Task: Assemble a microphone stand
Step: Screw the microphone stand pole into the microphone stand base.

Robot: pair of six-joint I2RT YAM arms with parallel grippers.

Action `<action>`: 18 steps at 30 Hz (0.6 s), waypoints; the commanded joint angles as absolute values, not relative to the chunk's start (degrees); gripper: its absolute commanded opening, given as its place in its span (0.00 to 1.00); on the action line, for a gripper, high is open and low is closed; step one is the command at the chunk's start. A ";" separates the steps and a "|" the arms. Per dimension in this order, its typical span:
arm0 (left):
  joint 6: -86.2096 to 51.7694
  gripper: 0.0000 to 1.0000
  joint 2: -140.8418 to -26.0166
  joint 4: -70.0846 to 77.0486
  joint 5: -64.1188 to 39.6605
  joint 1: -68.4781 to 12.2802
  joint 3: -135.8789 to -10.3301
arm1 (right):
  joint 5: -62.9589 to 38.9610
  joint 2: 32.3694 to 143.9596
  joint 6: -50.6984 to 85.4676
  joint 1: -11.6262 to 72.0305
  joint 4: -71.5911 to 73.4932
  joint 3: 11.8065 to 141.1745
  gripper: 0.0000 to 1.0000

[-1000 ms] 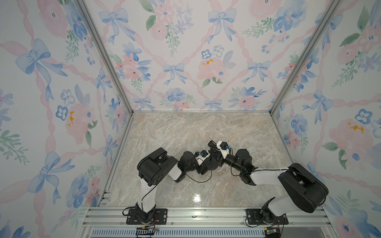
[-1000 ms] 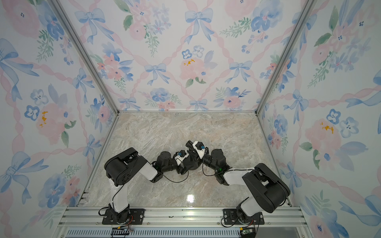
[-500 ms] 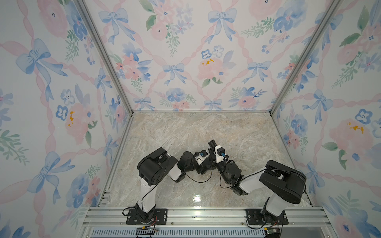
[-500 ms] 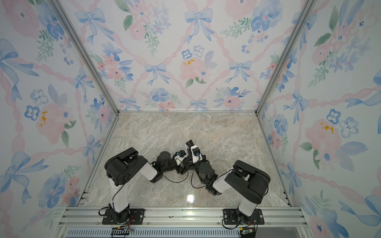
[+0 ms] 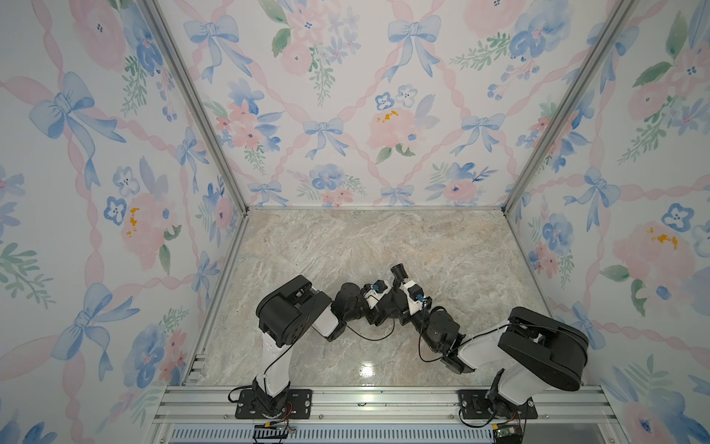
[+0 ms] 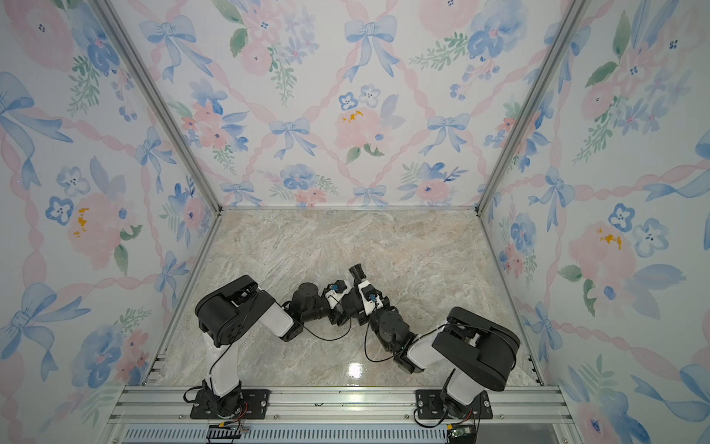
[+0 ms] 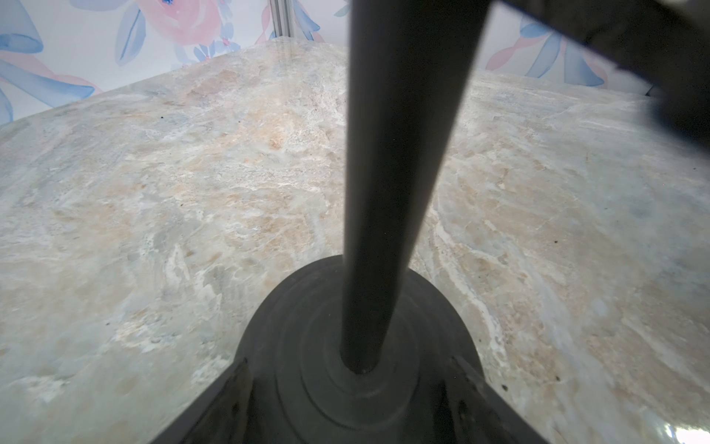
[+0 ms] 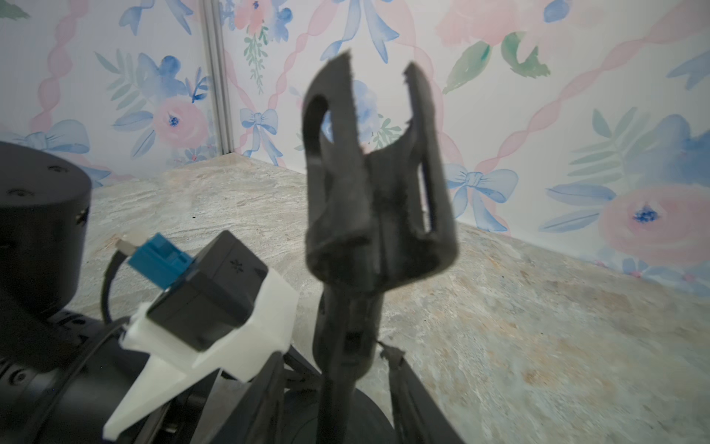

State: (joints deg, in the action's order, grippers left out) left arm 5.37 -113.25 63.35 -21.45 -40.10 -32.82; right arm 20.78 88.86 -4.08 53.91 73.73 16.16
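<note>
Standing in the base [image 7: 296, 330], the rod [image 7: 388, 192] appeared seated. Left end effector [image 7: 349, 374] clamped the base; right end effector [image 8: 334, 357] straddled the rod, jaws apart. Release remained.

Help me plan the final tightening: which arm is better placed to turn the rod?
Right, probably. The right gripper straddles the rod below its clip, jaws open. The left gripper is down at the base, fingers on its rim.
</note>
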 commanded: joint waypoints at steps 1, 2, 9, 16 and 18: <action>6.33 0.81 -116.02 55.19 -20.57 -40.19 -31.91 | 6.73 83.33 -5.08 52.17 62.41 16.83 0.53; 6.43 0.81 -116.02 55.17 -20.57 -40.20 -31.90 | 4.44 81.68 -5.31 51.02 60.72 16.65 0.54; 7.14 0.81 -116.07 55.17 -21.27 -40.17 -31.99 | -27.04 67.91 -8.43 31.02 37.87 18.87 0.58; 7.95 0.80 -116.36 55.11 -22.23 -40.25 -31.80 | -50.69 75.80 -13.63 19.96 30.90 28.47 0.62; 8.10 0.80 -116.23 55.06 -22.06 -40.25 -31.64 | -54.79 78.91 -15.88 20.09 28.34 32.19 0.62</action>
State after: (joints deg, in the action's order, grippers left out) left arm 6.02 -113.34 63.24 -21.91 -40.10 -32.97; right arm -41.21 75.77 -12.27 20.53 35.05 28.51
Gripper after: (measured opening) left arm 0.803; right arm 0.623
